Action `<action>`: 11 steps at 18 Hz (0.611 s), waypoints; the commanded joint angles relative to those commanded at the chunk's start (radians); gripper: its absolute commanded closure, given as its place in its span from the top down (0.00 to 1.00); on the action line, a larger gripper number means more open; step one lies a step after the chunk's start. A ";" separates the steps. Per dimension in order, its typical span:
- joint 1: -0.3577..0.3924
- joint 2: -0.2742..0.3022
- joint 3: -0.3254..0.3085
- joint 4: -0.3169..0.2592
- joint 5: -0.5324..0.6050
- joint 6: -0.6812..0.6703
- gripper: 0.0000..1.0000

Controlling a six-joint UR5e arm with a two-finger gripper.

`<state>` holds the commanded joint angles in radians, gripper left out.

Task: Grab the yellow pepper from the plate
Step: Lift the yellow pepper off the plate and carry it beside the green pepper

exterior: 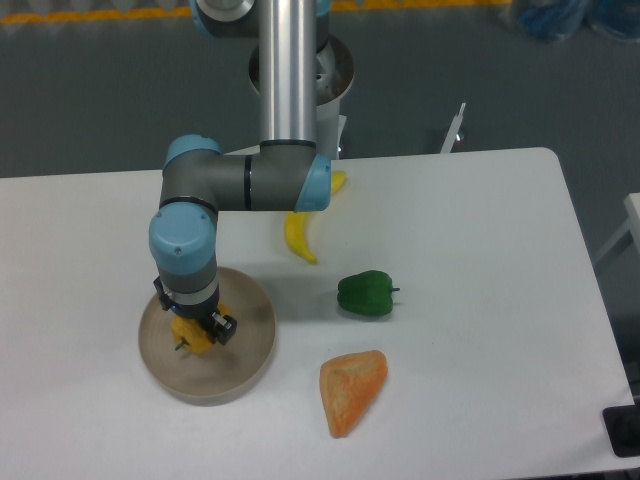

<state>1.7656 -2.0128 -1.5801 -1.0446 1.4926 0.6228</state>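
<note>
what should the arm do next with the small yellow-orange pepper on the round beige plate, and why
Probably close the fingers on it, then lift straight up. The gripper is down over the small yellow-orange bell pepper, which lies on the round beige plate, with dark fingers showing on either side of it. Whether they already pinch it cannot be told from this view, so a firm close comes first.

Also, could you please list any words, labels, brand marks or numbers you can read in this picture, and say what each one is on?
None: no readable text anywhere.
The robot arm, the plate, the yellow pepper and the table show no lettering, labels or numbers at this resolution.
</note>
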 joint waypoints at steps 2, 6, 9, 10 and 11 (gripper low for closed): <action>0.012 0.044 0.011 -0.006 0.000 0.005 0.00; 0.119 0.104 0.020 -0.008 0.005 0.043 0.00; 0.225 0.120 0.057 -0.014 0.017 0.138 0.00; 0.259 0.130 0.069 -0.024 0.017 0.146 0.00; 0.284 0.129 0.083 -0.038 0.015 0.152 0.00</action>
<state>2.0491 -1.8837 -1.4973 -1.0829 1.5079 0.7746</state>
